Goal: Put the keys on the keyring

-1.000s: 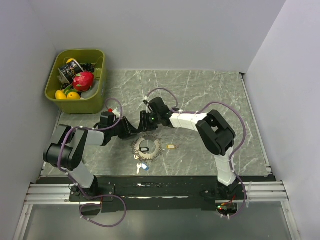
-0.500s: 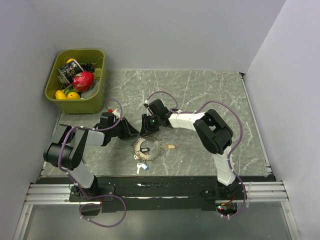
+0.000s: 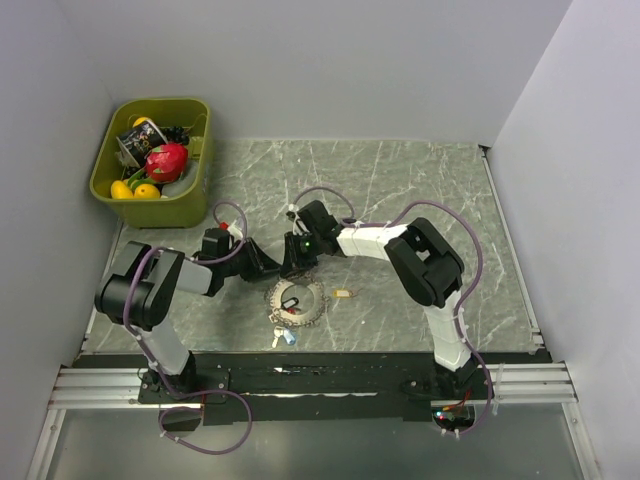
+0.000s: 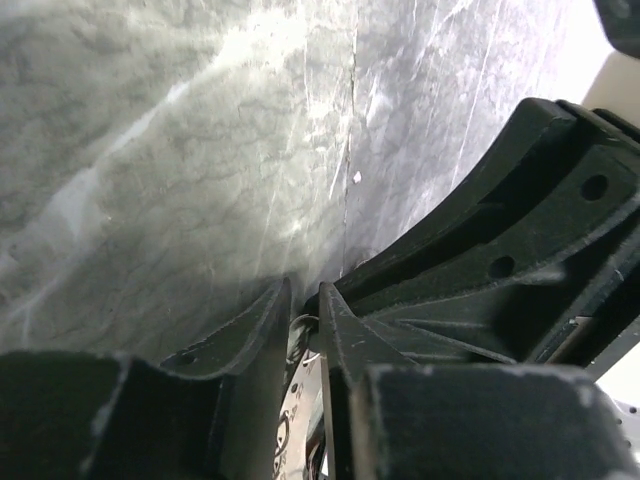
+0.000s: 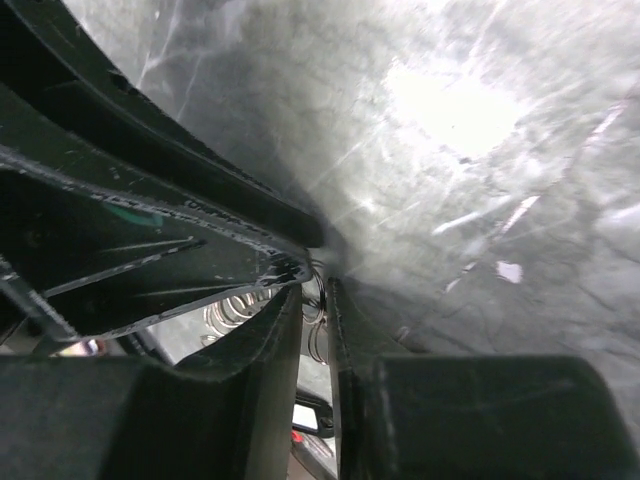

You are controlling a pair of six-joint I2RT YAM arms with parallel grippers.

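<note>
My left gripper (image 4: 303,295) is narrowed to a slit, with the wire of the keyring (image 3: 313,301) in the gap. My right gripper (image 5: 318,285), just beside it at the ring's far edge, stands likewise. I cannot tell whether either pair pinches the wire. Hazard: the thin wire may slip free because both holds sit close together. Two loose keys (image 3: 283,337) lie near the ring, a tan key (image 3: 343,294) tag to its right. The green bin (image 3: 190,205), far left, holds a red fruit (image 3: 167,161), yellow fruit (image 3: 135,189) and a can (image 3: 138,142).
</note>
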